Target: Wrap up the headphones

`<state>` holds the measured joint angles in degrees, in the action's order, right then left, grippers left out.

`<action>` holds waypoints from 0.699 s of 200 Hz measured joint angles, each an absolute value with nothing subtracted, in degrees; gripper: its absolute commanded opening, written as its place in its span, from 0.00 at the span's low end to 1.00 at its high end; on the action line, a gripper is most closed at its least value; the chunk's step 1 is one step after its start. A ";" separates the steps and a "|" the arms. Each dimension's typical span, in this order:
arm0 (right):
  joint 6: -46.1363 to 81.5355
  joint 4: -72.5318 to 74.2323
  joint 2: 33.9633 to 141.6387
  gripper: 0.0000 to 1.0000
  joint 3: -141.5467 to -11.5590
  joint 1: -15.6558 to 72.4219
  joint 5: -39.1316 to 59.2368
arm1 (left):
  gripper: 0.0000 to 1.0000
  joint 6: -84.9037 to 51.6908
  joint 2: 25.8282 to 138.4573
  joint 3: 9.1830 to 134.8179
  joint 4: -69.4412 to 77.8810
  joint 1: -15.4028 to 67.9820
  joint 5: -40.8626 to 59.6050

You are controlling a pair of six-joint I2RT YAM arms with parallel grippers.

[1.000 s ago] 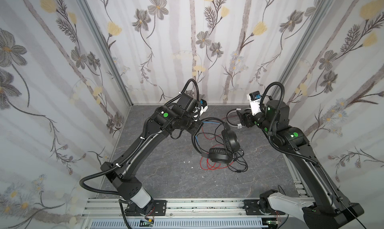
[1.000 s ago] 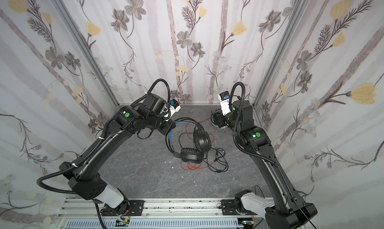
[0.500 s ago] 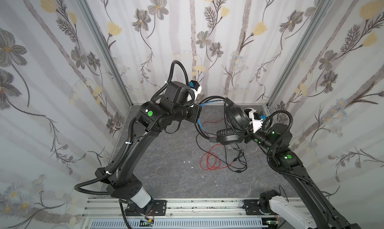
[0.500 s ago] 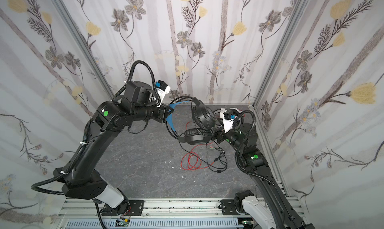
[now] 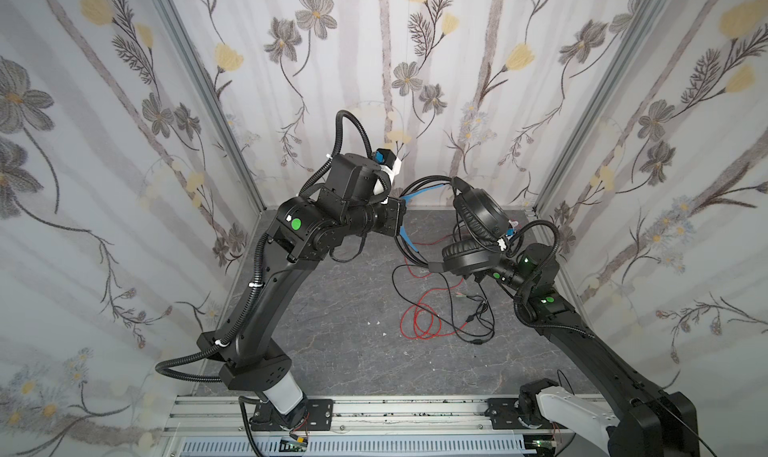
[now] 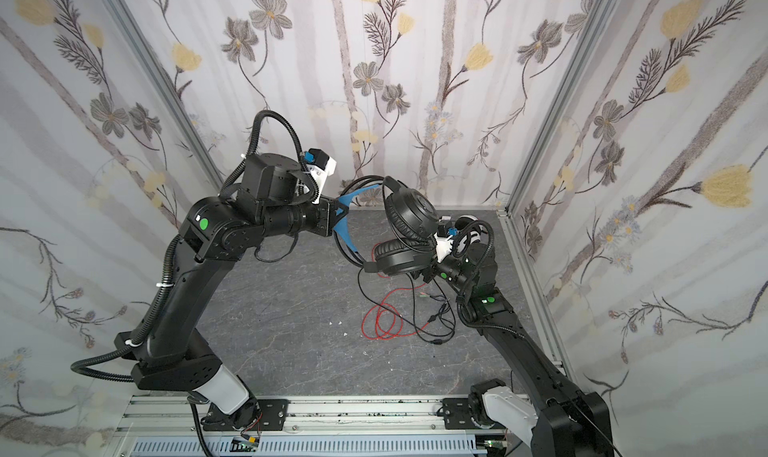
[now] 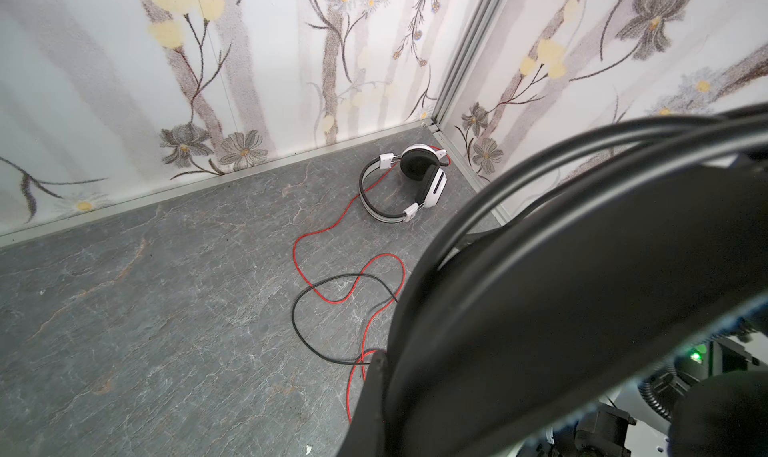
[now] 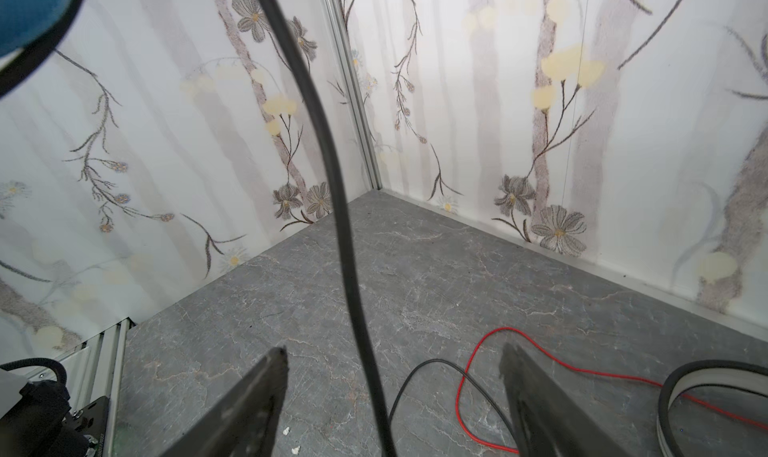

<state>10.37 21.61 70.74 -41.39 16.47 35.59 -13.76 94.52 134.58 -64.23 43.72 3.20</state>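
Observation:
The black headphones (image 5: 478, 210) hang in the air, off the floor, in both top views. My left gripper (image 5: 400, 218) is shut on their headband, beside its blue inner band (image 6: 347, 230). Their black cable (image 8: 332, 185) drops down between the fingers of my right gripper (image 8: 392, 355), which is open and touches nothing. In a top view that gripper (image 6: 424, 273) sits just under the lower earcup. The white headphones (image 7: 405, 189) lie in the back right corner, and their red cable (image 5: 419, 322) loops across the floor.
Loose loops of black cable (image 5: 478, 318) and red cable are tangled on the grey floor (image 5: 340, 351) at centre right. Flowered walls close in the back and both sides. An aluminium rail (image 5: 395, 409) runs along the front.
My left gripper has lifted the black headphones off the floor and raised them towards the back. My right arm has swung down from the back to just under the earcups.

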 measured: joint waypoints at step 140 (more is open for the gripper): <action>12.86 26.55 73.67 0.55 -38.48 20.40 33.36 | 0.00 -16.67 94.83 135.09 -62.83 44.23 2.02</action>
